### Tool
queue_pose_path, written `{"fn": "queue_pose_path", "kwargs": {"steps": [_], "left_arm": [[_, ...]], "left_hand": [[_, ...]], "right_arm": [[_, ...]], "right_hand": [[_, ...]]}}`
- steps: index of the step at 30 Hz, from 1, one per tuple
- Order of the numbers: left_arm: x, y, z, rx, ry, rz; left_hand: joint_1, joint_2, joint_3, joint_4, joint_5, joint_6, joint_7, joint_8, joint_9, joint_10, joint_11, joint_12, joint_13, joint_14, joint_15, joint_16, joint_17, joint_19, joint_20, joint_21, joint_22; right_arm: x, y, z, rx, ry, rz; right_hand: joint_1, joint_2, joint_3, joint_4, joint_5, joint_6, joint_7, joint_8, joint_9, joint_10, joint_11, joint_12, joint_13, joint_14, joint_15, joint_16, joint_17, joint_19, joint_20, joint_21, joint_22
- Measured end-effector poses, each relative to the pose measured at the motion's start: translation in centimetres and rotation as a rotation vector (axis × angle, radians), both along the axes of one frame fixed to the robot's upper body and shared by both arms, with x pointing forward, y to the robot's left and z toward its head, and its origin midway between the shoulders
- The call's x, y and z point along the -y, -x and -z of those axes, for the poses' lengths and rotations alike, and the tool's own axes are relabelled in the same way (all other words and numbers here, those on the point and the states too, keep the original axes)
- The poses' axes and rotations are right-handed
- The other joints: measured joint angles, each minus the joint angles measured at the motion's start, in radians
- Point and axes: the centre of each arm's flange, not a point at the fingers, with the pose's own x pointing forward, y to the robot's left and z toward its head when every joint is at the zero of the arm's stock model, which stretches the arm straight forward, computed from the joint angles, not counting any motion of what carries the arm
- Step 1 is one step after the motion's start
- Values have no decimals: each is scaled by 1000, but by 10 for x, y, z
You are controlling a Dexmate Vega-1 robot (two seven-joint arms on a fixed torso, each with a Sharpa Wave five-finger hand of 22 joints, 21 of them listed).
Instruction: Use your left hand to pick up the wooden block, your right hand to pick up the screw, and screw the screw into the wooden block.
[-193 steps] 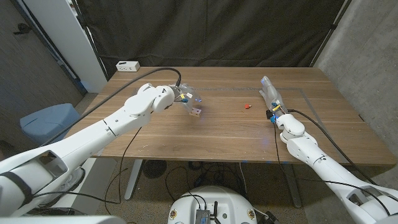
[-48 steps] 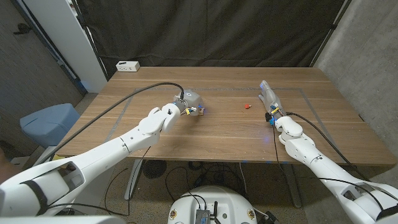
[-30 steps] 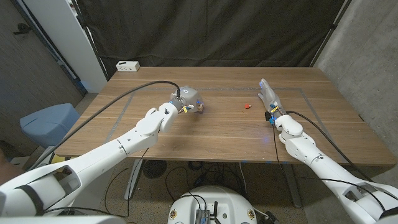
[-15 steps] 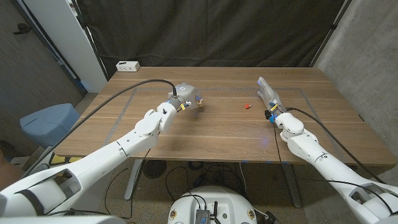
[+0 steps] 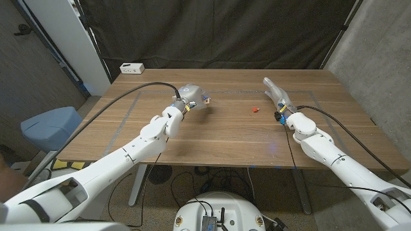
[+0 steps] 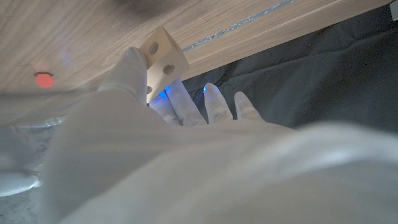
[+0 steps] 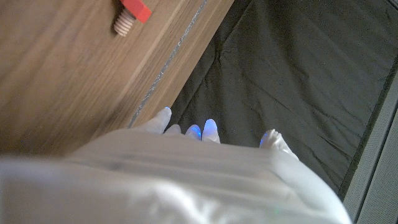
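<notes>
Black curtain backs the wooden table (image 5: 225, 138). At ten o'clock, the left hand (image 5: 191, 95) pinches the wooden block (image 6: 163, 55) aloft, holes exposed for threading. At two o'clock, the right hand (image 5: 275, 95) hovers, fingers extended, empty. Between them lies the red-headed screw (image 5: 255, 109), untouched.

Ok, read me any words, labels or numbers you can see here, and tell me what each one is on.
No text can be read in these pictures.
The white box at the table's far corner has dark marks, too small to read.
The block in the left hand shows only holes; the screw bears no marking.
</notes>
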Motion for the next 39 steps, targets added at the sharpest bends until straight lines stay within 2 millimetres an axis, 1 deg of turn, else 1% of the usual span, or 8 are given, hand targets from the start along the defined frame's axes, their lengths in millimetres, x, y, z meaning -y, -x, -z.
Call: {"fn": "queue_pose_path", "kwargs": {"steps": [4,11,15,19,21,27,32,39], "left_arm": [[0,-2,0,-10,57,20],[1,-3,1,-30,130,52],[2,-4,1,-43,168,67],[3,-6,3,-67,221,94],[3,-6,4,-78,243,105],[4,-9,5,-113,313,144],[5,-10,5,-139,370,184],[7,-10,5,-167,442,251]], "left_hand": [[0,0,-4,4,-1,0,0,0,-2,0,0,-2,-1,0,0,0,0,0,0,0,0],[0,0,-12,4,-1,0,0,-1,-5,0,0,-17,-9,0,0,0,0,0,0,0,0],[0,0,-12,4,-1,-6,-6,-8,-4,-4,3,-27,-13,0,0,0,0,0,0,0,0],[0,0,-14,7,-1,-12,0,-8,-3,-4,3,-30,-16,0,0,0,5,-8,0,0,0],[0,0,-14,7,-1,-12,0,-15,-2,-4,3,-34,-18,0,0,0,5,-8,0,0,0],[-5,-5,-19,11,-1,-21,-2,-15,-2,-10,-2,-38,-21,-4,4,0,5,-11,-4,-6,0],[-5,-5,-22,7,-1,-23,0,-21,-2,-10,-2,-38,-23,-4,4,0,5,-13,-5,-6,0],[-5,-5,-26,11,-1,-23,0,-23,-2,-15,3,-49,-25,-4,4,0,5,-18,-11,-6,0]], "right_arm": [[2,3,-5,5,54,25],[6,7,-9,5,125,55],[9,8,-11,4,158,71],[13,10,-14,2,206,91],[14,11,-16,2,227,99],[19,15,-21,0,282,117],[23,19,-26,-1,327,131],[26,23,-33,2,418,165]], "right_hand": [[7,-7,3,-11,0,20,-5,4,0,10,-2,0,0,7,4,0,0,6,2,0,0],[44,-10,13,-38,0,50,-36,4,0,28,2,0,0,26,2,0,0,28,4,0,0],[77,-2,30,-64,0,67,-41,4,3,46,8,0,0,40,3,0,0,40,-5,0,0],[120,-2,52,-103,0,94,-46,4,3,70,9,0,0,44,2,0,0,52,-6,0,0],[138,-2,60,-115,0,102,-52,11,3,71,7,0,0,48,6,0,0,56,-9,0,0],[168,-31,68,-147,8,131,-80,12,3,71,7,0,0,50,7,0,0,63,-6,-8,0],[190,-43,72,-160,8,152,-102,18,3,71,7,0,5,50,7,-6,0,61,4,-12,0],[218,-61,79,-167,2,187,-104,19,7,75,3,0,5,61,7,-6,0,66,9,-12,0]]}}
